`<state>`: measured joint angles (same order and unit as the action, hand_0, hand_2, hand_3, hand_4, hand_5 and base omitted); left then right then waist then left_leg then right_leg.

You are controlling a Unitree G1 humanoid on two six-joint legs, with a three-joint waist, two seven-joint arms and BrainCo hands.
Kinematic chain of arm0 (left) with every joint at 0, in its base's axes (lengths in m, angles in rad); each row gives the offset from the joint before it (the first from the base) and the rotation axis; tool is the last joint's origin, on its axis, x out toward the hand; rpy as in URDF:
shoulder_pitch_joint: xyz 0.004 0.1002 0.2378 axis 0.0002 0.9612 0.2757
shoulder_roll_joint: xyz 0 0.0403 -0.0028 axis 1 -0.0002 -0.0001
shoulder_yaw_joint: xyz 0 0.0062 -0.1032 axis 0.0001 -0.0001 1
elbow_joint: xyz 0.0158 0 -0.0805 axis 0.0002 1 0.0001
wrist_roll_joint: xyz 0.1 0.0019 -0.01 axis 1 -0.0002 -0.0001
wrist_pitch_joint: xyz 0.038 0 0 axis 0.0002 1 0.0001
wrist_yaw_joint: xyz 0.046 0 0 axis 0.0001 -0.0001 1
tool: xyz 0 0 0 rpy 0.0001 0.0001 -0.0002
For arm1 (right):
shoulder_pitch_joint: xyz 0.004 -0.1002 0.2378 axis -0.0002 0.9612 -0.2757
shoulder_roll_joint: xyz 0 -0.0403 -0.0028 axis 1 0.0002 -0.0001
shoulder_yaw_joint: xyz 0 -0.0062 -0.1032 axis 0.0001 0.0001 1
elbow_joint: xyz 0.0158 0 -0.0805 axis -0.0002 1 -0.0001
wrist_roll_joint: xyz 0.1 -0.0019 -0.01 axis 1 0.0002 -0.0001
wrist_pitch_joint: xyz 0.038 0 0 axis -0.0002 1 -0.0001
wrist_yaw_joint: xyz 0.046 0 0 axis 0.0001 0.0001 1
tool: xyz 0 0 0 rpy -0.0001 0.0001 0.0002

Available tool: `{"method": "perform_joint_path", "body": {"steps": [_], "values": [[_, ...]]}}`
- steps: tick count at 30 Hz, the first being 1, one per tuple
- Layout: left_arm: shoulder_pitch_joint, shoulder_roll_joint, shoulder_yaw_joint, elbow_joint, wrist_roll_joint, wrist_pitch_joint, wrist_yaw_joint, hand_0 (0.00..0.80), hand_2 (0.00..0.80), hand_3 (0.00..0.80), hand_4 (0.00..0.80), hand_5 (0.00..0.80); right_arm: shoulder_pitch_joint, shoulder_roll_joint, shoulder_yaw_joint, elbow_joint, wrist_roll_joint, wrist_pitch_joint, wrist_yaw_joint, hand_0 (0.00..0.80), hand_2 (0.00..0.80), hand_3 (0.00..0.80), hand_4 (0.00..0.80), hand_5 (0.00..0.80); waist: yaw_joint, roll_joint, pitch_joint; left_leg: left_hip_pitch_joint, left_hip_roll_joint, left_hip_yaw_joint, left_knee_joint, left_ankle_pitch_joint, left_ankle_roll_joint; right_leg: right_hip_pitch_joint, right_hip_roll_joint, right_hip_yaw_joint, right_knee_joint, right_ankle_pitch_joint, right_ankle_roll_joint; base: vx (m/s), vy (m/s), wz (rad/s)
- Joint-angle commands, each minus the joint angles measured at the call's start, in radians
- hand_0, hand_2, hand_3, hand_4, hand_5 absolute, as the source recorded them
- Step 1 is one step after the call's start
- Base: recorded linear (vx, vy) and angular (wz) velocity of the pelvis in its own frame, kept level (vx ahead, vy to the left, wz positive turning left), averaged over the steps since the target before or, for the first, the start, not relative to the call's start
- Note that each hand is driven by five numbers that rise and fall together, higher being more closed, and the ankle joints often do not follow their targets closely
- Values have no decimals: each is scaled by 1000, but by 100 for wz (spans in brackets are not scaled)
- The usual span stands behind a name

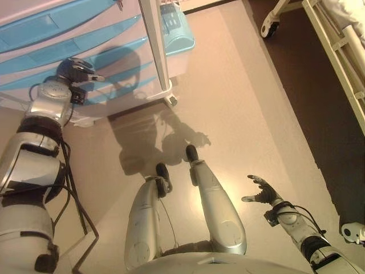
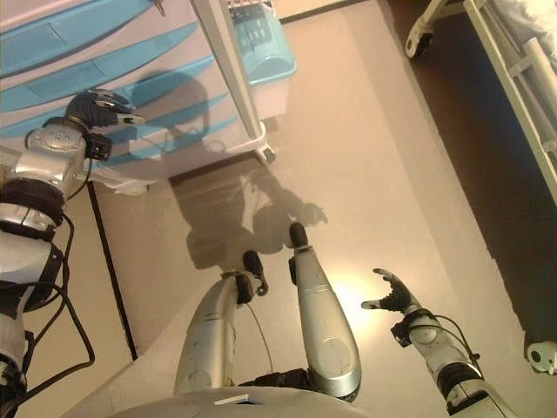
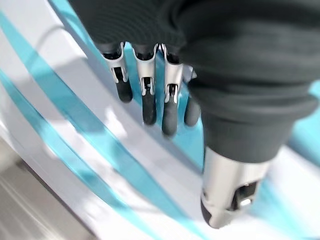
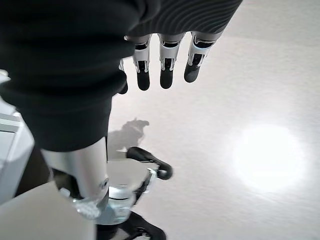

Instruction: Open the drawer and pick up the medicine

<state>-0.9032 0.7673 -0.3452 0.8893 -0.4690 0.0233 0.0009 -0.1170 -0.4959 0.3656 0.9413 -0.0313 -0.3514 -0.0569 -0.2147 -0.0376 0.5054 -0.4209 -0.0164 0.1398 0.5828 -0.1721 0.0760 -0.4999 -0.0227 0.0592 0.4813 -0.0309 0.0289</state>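
Observation:
A white cabinet (image 1: pixel 122 68) with several curved blue drawer fronts (image 1: pixel 68 43) stands at the upper left, and all the drawers that show look closed. My left hand (image 1: pixel 77 71) is raised in front of a lower blue front, fingers (image 3: pixel 148 95) straight and close to the blue strips, holding nothing. Low on the right, my right hand (image 1: pixel 261 193) hangs open over the bare floor, its fingers (image 4: pixel 165 62) spread. No medicine shows in any view.
A white upright post (image 1: pixel 155 45) runs along the cabinet's right edge, with a pale blue box (image 1: pixel 178 35) behind it and a caster (image 1: pixel 171 101) below. A cream bed frame (image 1: pixel 342 63) with a wheel (image 1: pixel 268 28) lines the right side over dark flooring.

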Motion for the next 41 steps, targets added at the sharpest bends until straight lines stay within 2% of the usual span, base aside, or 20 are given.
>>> {"method": "perform_joint_path", "body": {"steps": [1,4,5,7,10,14,17,20,22,24,26,30,34,41], "values": [[172,-43,104,-69,-53,-136,-14,0,0,0,0,0,67,20,-14,5,-15,-44,-10,0,0,0,0,0,38,36,-119,155,-54,0,-141,-53,7,133,-13,-21,-50,-74,3,47,-137,10],[369,-125,173,-134,-91,-189,-36,0,0,0,0,0,95,51,-39,5,-38,-49,-3,0,0,0,0,0,82,35,-157,222,-68,-44,-227,-16,-6,220,-29,-48,-132,-54,18,67,-145,26],[475,-184,193,-147,-75,-238,-24,0,0,0,0,0,109,68,-54,12,-41,-42,-6,0,0,0,0,0,105,35,-179,259,-75,-72,-264,-1,-14,278,-32,-61,-182,-46,22,91,-149,39],[586,-254,219,-146,-54,-273,-16,0,0,0,0,0,125,90,-74,25,-56,-41,-8,0,0,0,0,0,133,33,-213,298,-79,-99,-312,17,-22,336,-31,-76,-241,-33,26,97,-145,37],[745,-366,282,-98,-72,-301,-53,0,0,0,0,0,143,117,-104,51,-84,-35,10,0,0,0,0,0,174,28,-264,364,-76,-125,-382,39,-33,424,-22,-110,-317,-22,22,71,-124,38],[858,-440,348,48,-66,-319,-91,0,0,0,0,0,143,147,-131,107,-98,-48,23,0,0,0,0,0,213,14,-311,431,-64,-138,-469,69,-48,504,-12,-152,-382,-13,17,17,-110,32],[894,-460,359,162,3,-311,-121,0,0,0,0,0,127,168,-139,145,-83,-49,31,0,0,0,0,0,233,3,-341,469,-55,-138,-533,92,-58,544,-4,-178,-421,-7,17,-29,-109,31],[911,-470,339,266,66,-270,-154,0,0,0,0,0,107,183,-132,172,-92,-39,62,0,0,0,0,0,243,-4,-359,493,-46,-130,-580,113,-68,572,2,-196,-456,1,20,-60,-79,19],[905,-486,300,349,132,-258,-196,0,0,0,0,0,82,193,-113,202,-90,-33,89,0,0,0,0,0,247,-10,-372,508,-42,-116,-600,120,-76,593,2,-214,-497,15,23,-86,-54,12],[900,-502,272,381,156,-275,-232,0,0,0,0,0,66,202,-109,217,-71,-10,117,0,0,0,0,0,248,-10,-381,514,-43,-112,-598,116,-75,601,0,-218,-503,18,24,-52,-16,7],[898,-522,270,382,96,-254,-241,0,0,0,0,0,60,216,-112,235,-53,5,150,0,0,0,0,0,247,-10,-389,522,-45,-107,-593,107,-72,609,-4,-222,-503,16,26,-16,-2,2],[889,-551,229,375,128,-277,-251,0,0,0,0,0,59,247,-117,253,-2,27,179,0,0,0,0,0,247,-9,-400,533,-46,-99,-602,107,-67,617,-5,-225,-511,22,29,-4,-8,0],[871,-557,217,372,157,-278,-229,0,0,0,0,0,70,267,-108,256,-9,27,191,0,0,0,0,0,234,-5,-409,548,-43,-93,-632,115,-66,620,-2,-218,-519,25,32,-4,-12,-5],[855,-542,178,358,182,-304,-262,0,0,0,0,0,74,253,-95,261,-44,24,178,0,0,0,0,0,213,8,-411,559,-42,-77,-640,113,-62,619,-2,-205,-525,31,36,-8,3,-3]]}}
